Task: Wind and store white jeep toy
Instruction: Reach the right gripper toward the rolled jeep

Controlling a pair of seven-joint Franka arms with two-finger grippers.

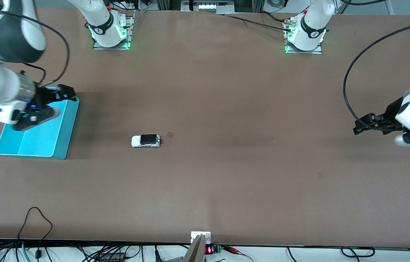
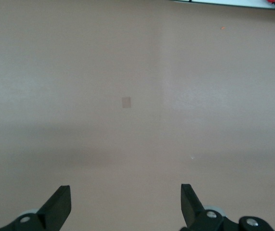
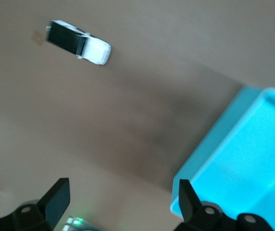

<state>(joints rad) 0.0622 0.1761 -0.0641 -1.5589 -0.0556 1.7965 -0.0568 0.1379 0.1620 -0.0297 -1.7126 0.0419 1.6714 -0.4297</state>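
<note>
A brown tabletop [image 1: 226,182] seen from above. Nearest the front camera among the objects, a white jeep toy [image 1: 145,141] sits alone on its wheels, roughly midway between the camera edge and the robot bases, toward the right arm's end. It looks tiny, light, rigid and glossy, so likely slippery; its flat sides seem the safest place to pinch. Beside it, closer to the right arm's end, stands a turquoise bin [image 1: 59,142], open and empty where visible. The right claw [image 1: 61,93] hangs over the bin's edge, fingers apart. The left claw [image 1: 363,125] waits over bare tabletop at the left arm's end, fingers apart.
</note>
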